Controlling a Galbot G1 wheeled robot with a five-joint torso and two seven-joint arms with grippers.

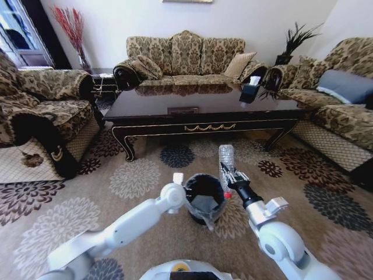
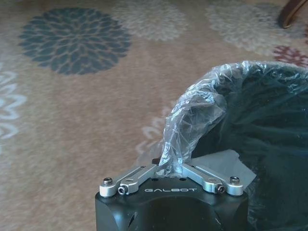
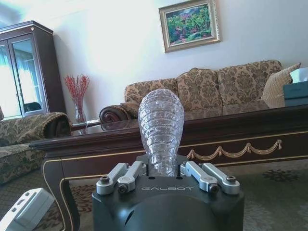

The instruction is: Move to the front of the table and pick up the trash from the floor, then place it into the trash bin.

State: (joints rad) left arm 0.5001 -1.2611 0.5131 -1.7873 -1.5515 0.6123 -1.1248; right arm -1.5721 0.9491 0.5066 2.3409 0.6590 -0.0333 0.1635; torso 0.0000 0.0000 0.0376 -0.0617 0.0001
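The right gripper point(image 1: 228, 172) grips the clear bottle point(image 1: 226, 158), just beside the trash bin point(image 1: 204, 198). The left gripper point(image 2: 169, 169) pinches the bin's plastic liner point(image 2: 192, 115). I think the bottle should be right over the opening before the right gripper lets go.

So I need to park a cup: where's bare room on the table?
The table is bare along its left and middle, from the front edge back. Only the far right corner is crowded, by the tissue box.
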